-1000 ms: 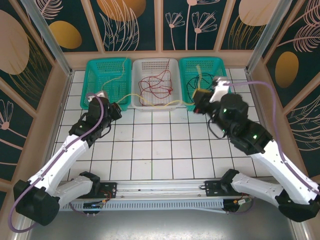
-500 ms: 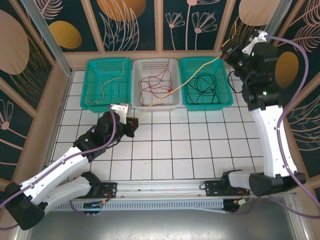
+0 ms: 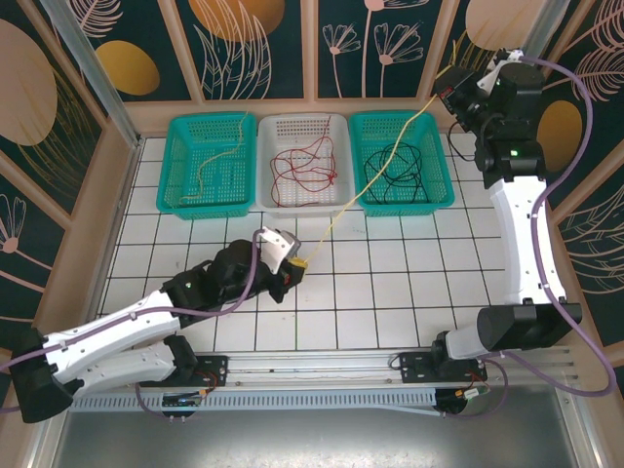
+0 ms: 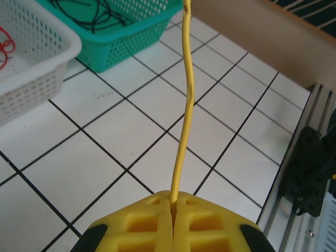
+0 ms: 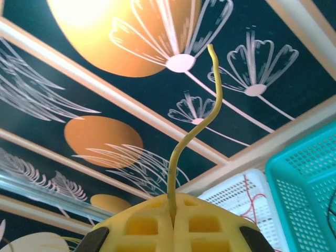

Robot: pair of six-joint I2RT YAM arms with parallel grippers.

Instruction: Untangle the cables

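Nearest to me, the left gripper (image 3: 292, 261) is held well above the tiles on the near side of the white basket (image 3: 302, 208). My left wrist camera shows what the overhead view cannot: its yellow pads (image 4: 202, 223) are pressed together with the yellow cable (image 4: 187, 105) pinched in the seam between them (image 4: 172, 202).

From above I can follow that yellow cable (image 3: 336, 216) as one taut line. It rises from the left gripper, passes the white basket's near right corner and crosses above the teal basket (image 3: 402, 207) to its right. That teal basket holds the black cables (image 3: 395, 171). The white basket holds the red cables (image 3: 307, 166). The teal basket (image 3: 205, 208) on its left holds a second yellow cable (image 3: 219, 156).

Farthest out, the right gripper (image 3: 450, 93) is raised beyond and to the right of the white basket, in front of the painted wall (image 3: 390, 49). The right wrist camera shows its pads (image 5: 207, 226) closed on the cable too (image 5: 172, 210), with a short curved tail (image 5: 181, 147) standing free past them against the flower panels (image 5: 105, 79).
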